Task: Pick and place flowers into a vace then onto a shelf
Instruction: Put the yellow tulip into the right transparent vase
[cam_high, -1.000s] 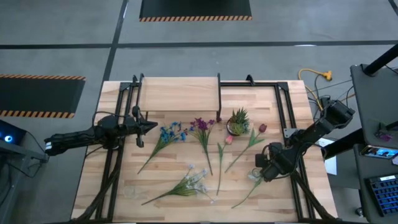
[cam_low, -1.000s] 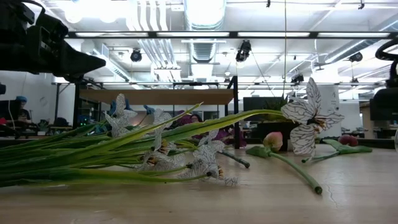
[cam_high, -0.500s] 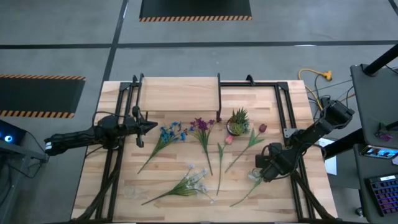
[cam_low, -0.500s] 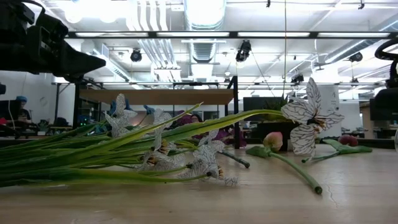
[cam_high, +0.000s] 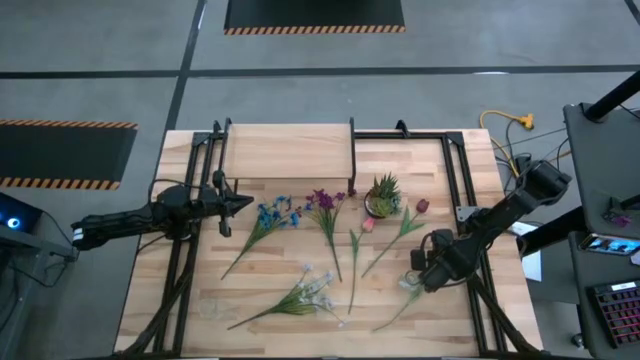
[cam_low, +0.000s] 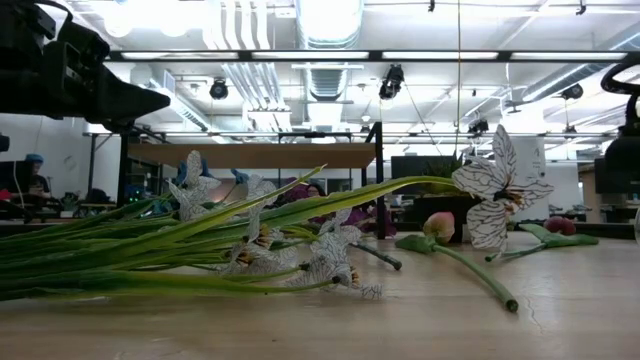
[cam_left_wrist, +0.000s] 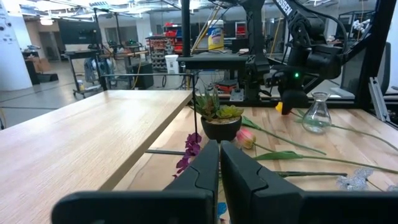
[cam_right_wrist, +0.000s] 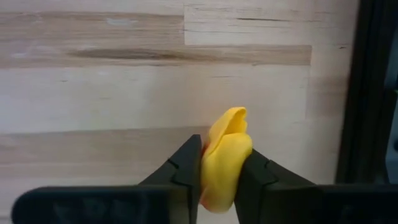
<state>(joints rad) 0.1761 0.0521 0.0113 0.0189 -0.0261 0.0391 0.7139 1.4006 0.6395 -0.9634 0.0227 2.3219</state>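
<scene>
We are picking up our first flower. Our right gripper (cam_right_wrist: 219, 177) squeezes the yellow bloom (cam_right_wrist: 225, 155), low beside the glass vase (cam_left_wrist: 318, 115). Next we should lift it over the vase. Our left gripper (cam_left_wrist: 219, 163) waits, closed.

The flowers (cam_high: 330, 245) lie flat in front of the shelf (cam_high: 290, 152), spread out with long green stems. Blue (cam_high: 272, 214) and purple (cam_high: 323, 200) ones lie nearest the shelf, white ones (cam_high: 315, 285) farther off. A yellow bloom (cam_right_wrist: 225, 155) sits squeezed in the right hand (cam_right_wrist: 219, 163).
</scene>
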